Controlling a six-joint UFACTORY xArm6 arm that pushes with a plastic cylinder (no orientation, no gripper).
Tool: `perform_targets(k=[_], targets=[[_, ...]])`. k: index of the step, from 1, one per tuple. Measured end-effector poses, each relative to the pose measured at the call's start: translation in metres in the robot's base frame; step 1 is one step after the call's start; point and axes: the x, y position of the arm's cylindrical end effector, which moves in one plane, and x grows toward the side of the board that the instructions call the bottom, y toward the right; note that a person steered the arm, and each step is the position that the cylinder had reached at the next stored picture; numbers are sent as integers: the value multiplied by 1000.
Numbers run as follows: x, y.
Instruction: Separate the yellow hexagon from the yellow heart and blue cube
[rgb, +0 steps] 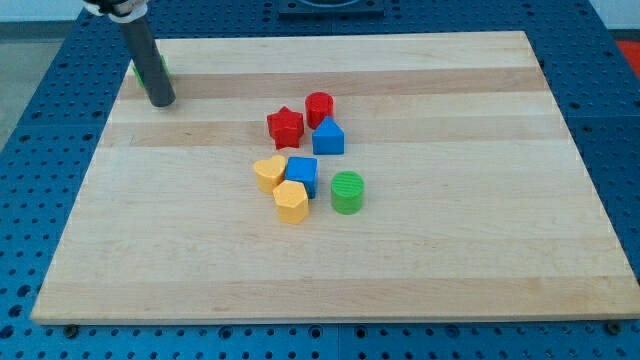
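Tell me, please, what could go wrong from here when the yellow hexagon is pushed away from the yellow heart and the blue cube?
1. The yellow hexagon touches the blue cube and sits close to the yellow heart, so a push may drag them along.
2. The green cylinder stands close on the view's right; a push that way may hit it.
3. My tip is far off at the view's top left, beside a partly hidden green block.

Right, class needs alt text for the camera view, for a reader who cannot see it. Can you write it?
On a wooden board, a yellow hexagon sits against a yellow heart and a blue cube, with a green cylinder to their right. Above them cluster a red star, red cylinder and blue triangular block. My tip is far off at the top left, beside a partly hidden green block.
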Motion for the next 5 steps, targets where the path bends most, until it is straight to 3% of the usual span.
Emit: perform_targets(k=[3, 5], targets=[[-65, -28], [-25, -1]])
